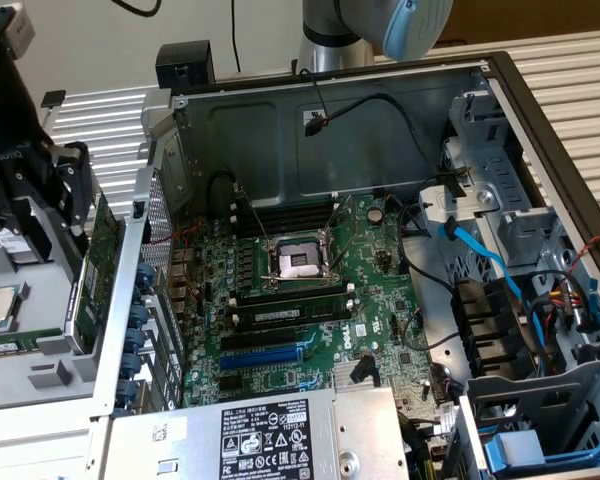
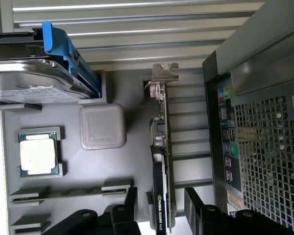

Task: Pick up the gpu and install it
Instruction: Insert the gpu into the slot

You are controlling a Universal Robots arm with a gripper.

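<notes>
The tool is down at the exterior view's left, outside the open computer case, right over the grey parts tray. The gpu stands on its edge in that tray, just beside the case's perforated rear wall.

From the wrist, the gpu shows edge-on as a thin green card, with its silver bracket at the end away from the tool. The black fingers are spread apart, one on each side of the card. There is a gap on both sides, so nothing is gripped.

Elsewhere in the tray, a processor chip lies flat in its pocket. Near it are a ribbed grey block and a hard drive in a blue carrier.

Inside the case, the motherboard lies exposed. Its processor socket is open and black memory sticks are seated just nearer. The blue expansion slot has no card in it.
</notes>
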